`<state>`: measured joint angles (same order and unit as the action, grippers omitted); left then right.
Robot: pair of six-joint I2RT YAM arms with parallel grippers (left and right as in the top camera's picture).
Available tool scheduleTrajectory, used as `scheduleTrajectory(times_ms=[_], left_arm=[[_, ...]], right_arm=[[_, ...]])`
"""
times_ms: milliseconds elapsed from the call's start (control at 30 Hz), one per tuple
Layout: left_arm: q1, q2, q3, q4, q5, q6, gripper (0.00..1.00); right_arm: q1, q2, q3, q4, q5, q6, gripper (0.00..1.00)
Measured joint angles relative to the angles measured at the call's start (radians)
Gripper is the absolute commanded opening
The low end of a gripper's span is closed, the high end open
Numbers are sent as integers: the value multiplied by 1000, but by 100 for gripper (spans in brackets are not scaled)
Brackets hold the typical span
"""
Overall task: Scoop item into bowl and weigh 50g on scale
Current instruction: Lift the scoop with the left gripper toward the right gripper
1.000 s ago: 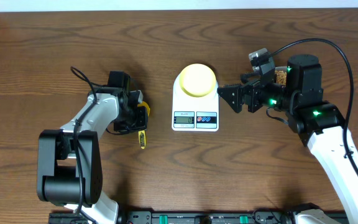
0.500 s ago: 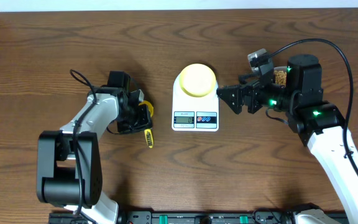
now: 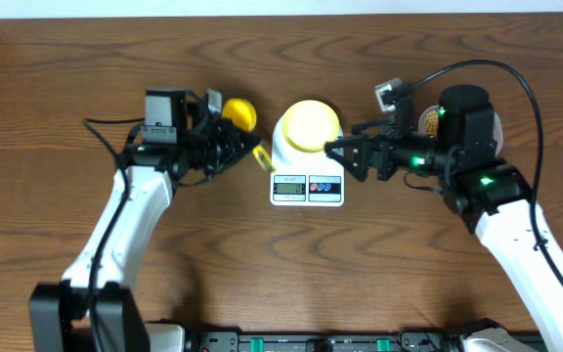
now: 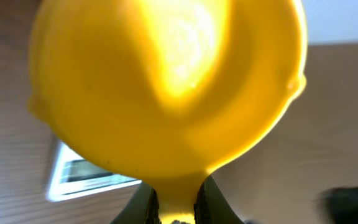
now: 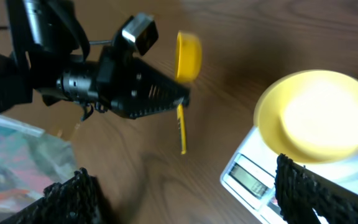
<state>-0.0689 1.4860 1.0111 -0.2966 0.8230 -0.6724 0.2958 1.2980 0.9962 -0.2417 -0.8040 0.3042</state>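
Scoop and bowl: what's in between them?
Just bare wooden table, as the overhead view shows. The yellow scoop is left of the bowl.

Pale yellow bowl (image 3: 308, 125) — upright atop the white scale (image 3: 308, 164).

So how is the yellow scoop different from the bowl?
The scoop is bright yellow with a long handle; the bowl is paler and has none. The scoop's cup looks smaller than the bowl. The left tool grips the scoop, while the bowl sits on the scale, untouched. Both are round and yellowish.
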Motion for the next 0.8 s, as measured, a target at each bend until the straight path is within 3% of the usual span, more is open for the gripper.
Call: scheduleTrajectory(times_ms=[233,400,667,800], left_arm=[[0,-90,0,194,48,-413,7],[-21,-118,0,262,63,-616,8],[-101,-122,0,356,71,-785,8],[-133,-122,0,362,73,-822,8]], right_arm=[[92,0,2,50,114,130,84],[135,0,3,136,162,181,75],[196,0,3,210,233,263,71],[207,0,3,229,253,275,59]])
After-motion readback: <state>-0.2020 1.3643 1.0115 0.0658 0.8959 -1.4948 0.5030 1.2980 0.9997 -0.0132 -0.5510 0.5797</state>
